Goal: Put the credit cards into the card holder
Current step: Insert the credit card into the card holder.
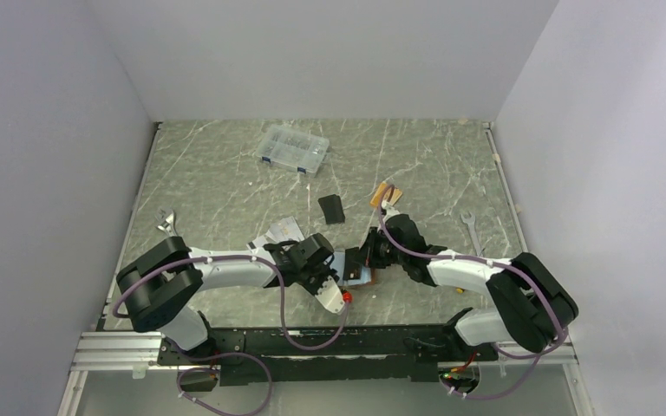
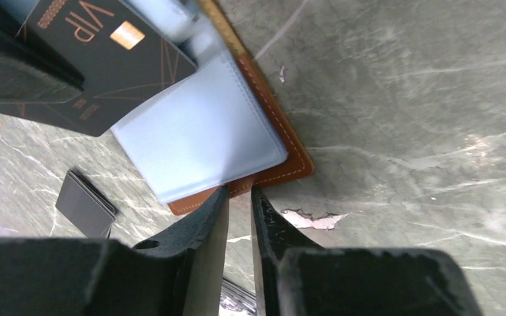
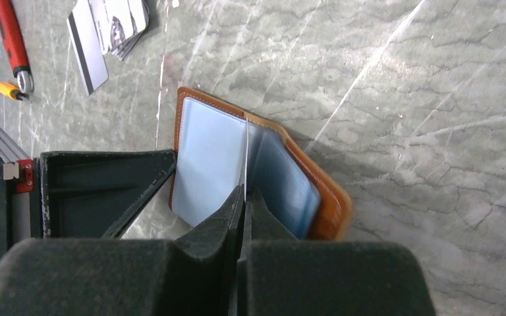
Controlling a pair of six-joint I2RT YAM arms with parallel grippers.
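Credit cards are found in four places. One dark card [image 2: 115, 62] marked VIP is clamped in the right gripper [image 3: 244, 197]; in that wrist's view it appears edge-on, as a thin pale line running down into the fold of the card holder [image 2: 273, 176]. The loose cards [image 3: 109, 26] lie in three piles on the table [image 3: 402, 99], one pale, one black and one orange, well apart from the holder. The holder lies open near the middle of the table's near edge, between the two grippers.

The card is judged light, stiff and slick, best pinched at one short end so that the leading edge is kept free. The sleeves [image 2: 197, 138] look soft and floppy, and may buckle. The holder itself is probably light enough to be pushed along the smooth top.

The left gripper [image 2: 238, 197] is nearly closed on nothing, its tips at the holder's brown rim. Whether the rim is pressed down cannot be told.

Little room is left between the two grippers. Open table lies beyond the holder's spine. A red-handled tool [image 3: 13, 39] lies beside the pale pile.
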